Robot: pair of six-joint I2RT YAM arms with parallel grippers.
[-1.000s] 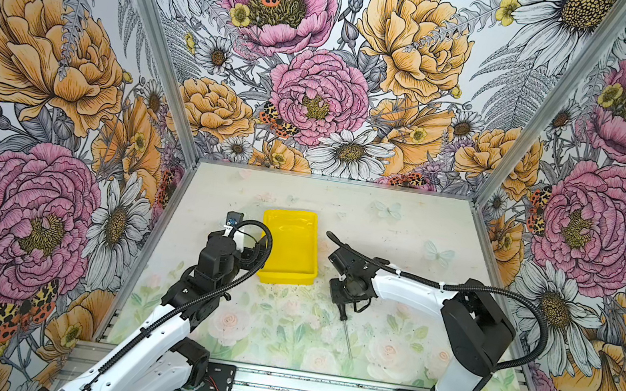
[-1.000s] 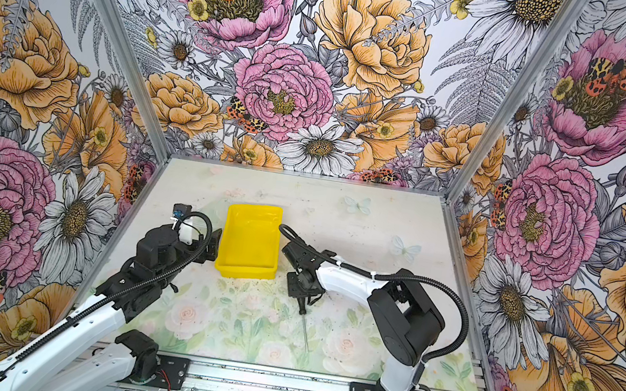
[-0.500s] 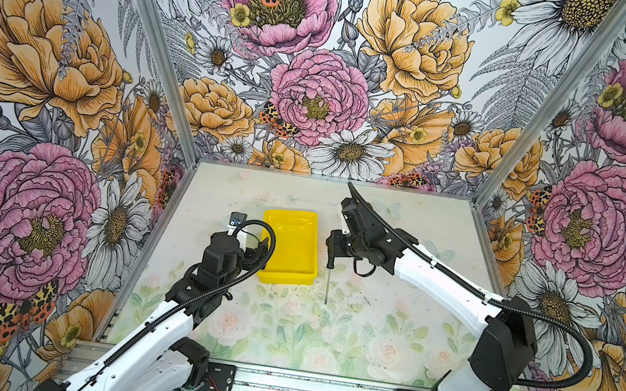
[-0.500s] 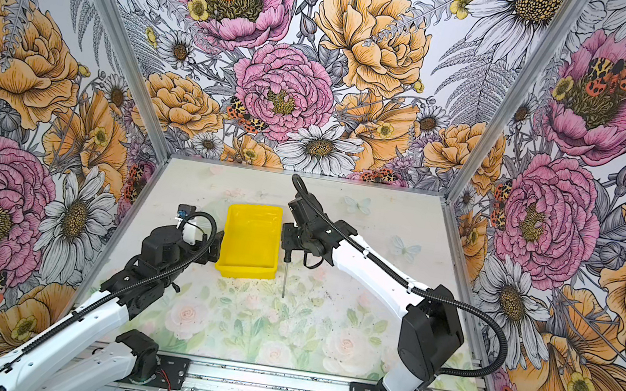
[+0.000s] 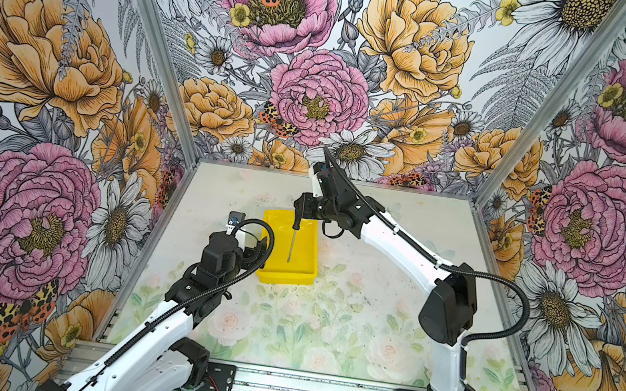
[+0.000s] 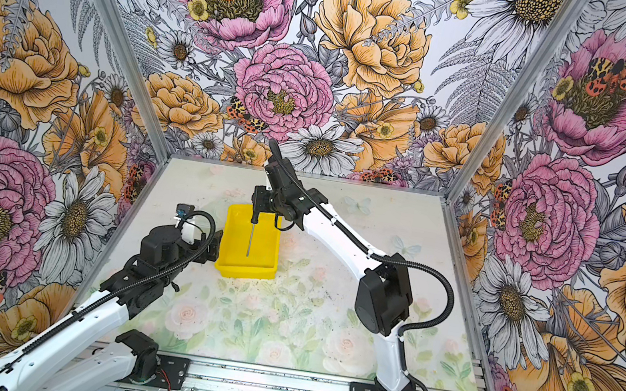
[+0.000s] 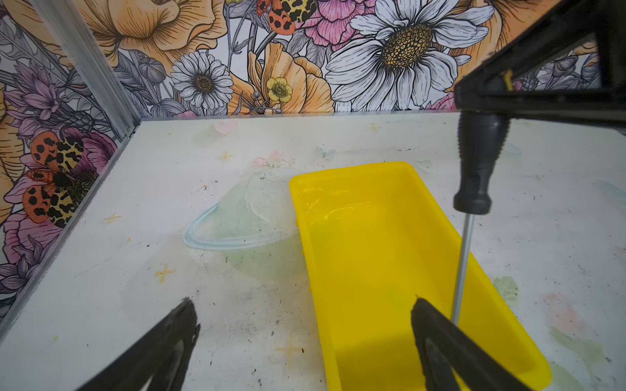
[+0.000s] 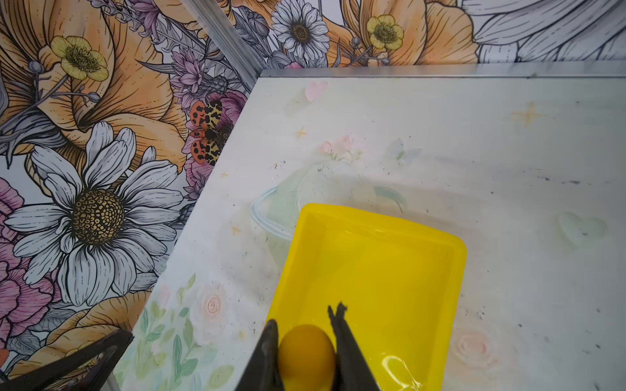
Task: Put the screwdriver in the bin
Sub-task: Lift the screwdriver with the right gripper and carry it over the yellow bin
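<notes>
Your right claw (image 5: 299,212) is pinched on the black handle of the screwdriver (image 5: 292,239), which hangs upright with its silver shaft pointing down into the yellow bin (image 5: 305,262) on the table (image 5: 346,327); both top views show this, but neither lets you judge whether the tip touches the bin floor. From the left wrist view you get the handle and shaft (image 7: 462,264) side-on, the shaft running down in front of the bin's far wall until one finger (image 7: 440,338) of your left claw (image 7: 301,342) hides its tip. That same view shows your left claw spread wide, just beside the bin and gripping nothing. The right wrist view best shows you the orange-yellow butt cap (image 8: 306,355), squeezed between the two dark fingers (image 8: 345,345) directly above the bin's glossy inside.
</notes>
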